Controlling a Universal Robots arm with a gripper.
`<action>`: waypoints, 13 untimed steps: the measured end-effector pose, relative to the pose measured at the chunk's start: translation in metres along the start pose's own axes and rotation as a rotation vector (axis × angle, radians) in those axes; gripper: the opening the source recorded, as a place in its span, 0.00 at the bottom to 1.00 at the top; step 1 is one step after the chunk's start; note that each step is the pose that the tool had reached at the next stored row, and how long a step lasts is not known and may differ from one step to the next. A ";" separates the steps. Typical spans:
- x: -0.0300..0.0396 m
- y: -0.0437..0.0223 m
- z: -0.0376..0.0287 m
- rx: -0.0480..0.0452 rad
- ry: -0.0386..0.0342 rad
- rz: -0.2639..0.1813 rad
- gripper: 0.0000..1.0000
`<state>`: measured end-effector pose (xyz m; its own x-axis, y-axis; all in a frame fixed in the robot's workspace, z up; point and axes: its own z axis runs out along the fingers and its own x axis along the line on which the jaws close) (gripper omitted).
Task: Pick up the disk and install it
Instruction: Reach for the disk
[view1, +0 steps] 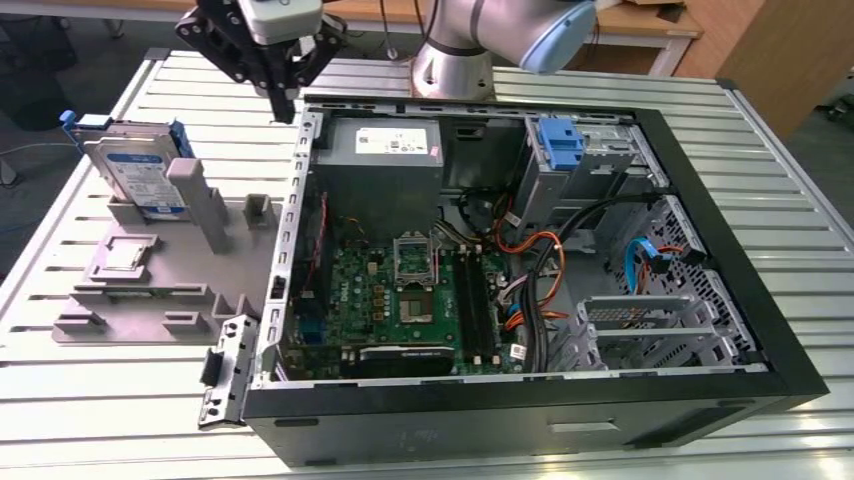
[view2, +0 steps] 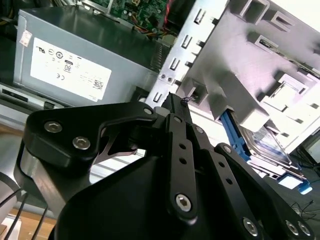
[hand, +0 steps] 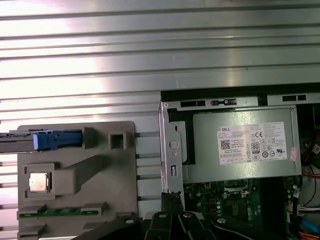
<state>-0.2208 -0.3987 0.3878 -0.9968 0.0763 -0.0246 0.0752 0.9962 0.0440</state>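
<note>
The disk stands on edge in a slot of the grey holder, at the exterior view's left; it is silver with a white and blue label and a blue carrier. In the second wrist view the disk shows beyond the holder, and in the first wrist view the disk is seen edge-on. My black gripper hangs over the case's rear left corner, to the right of the disk and apart from it. Its fingers meet at the tips with nothing between them. The gripper tips sit just above the case's metal wall.
The open computer case lies on the slatted metal table. Inside are a grey power supply, the green motherboard, a blue bracket on the metal bay, and orange and blue cables. The arm's base stands behind the case.
</note>
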 end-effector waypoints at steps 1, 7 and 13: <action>0.0026 -0.0002 0.0001 0.0000 0.0000 0.000 0.10; 0.0173 -0.0013 0.0004 0.0000 0.0000 0.000 0.10; 0.0329 -0.0025 0.0009 0.0000 0.0000 0.000 0.10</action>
<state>-0.2538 -0.3986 0.3860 -0.9968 0.0762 -0.0245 0.0751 0.9962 0.0440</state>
